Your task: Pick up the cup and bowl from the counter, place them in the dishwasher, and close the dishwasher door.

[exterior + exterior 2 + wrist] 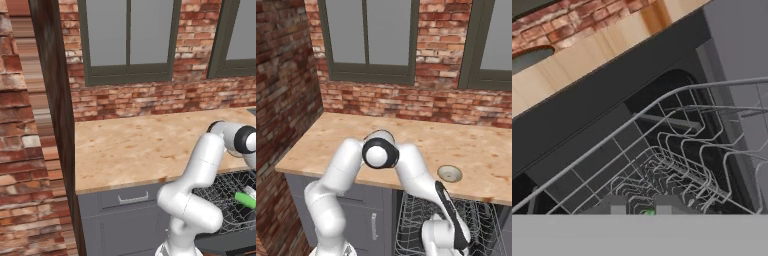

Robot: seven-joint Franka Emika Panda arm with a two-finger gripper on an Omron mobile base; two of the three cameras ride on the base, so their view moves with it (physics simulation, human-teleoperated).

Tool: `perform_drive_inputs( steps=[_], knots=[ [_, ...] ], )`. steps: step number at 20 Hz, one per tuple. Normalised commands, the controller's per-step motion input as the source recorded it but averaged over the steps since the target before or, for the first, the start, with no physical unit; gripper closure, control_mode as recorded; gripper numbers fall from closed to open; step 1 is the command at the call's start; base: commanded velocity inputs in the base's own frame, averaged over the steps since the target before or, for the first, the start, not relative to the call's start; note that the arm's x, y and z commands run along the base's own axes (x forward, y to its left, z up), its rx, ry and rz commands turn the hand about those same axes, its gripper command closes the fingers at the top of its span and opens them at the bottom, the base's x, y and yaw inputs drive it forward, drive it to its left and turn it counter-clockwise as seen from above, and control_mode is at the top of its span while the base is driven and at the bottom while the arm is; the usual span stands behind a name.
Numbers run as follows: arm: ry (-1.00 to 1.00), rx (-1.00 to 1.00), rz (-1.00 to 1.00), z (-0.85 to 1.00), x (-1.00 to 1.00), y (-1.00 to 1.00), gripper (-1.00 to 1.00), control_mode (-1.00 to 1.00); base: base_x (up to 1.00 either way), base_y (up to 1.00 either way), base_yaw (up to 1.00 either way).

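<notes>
1. Our white arm (406, 175) reaches down into the open dishwasher's wire rack (677, 165).
2. The green cup (246, 199) lies in the rack at the fingers (614, 206), which sit almost together, seemingly pinching it; a green sliver shows between them.
3. The beige bowl (449, 173) waits on the counter (130, 145), at its near edge above the rack.
4. Risk, we judge: released badly, the cup may tip between the wires.
5. No readable writing or brands.

Kitchen: counter (130, 145), dishwasher (476, 215) (brick wall (150, 97)).
</notes>
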Motion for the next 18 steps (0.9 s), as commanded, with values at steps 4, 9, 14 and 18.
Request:
perform_drive_inputs(
  steps=[4,9,14,18],
  knots=[
    [0.0,0.0,-0.05,-0.46,0.26,0.0,1.0,-1.0,0.0,0.0,0.0],
    [-0.01,0.0,-0.05,-0.46,0.24,0.0,1.0,-1.0,0.0,0.0,0.0],
    [0.0,0.0,-0.04,-0.5,0.12,0.0,-1.0,-1.0,0.0,0.0,0.0],
    [-0.01,0.03,-0.01,-0.32,0.0,-0.02,-1.0,-1.0,0.0,0.0,0.0]
  ],
)
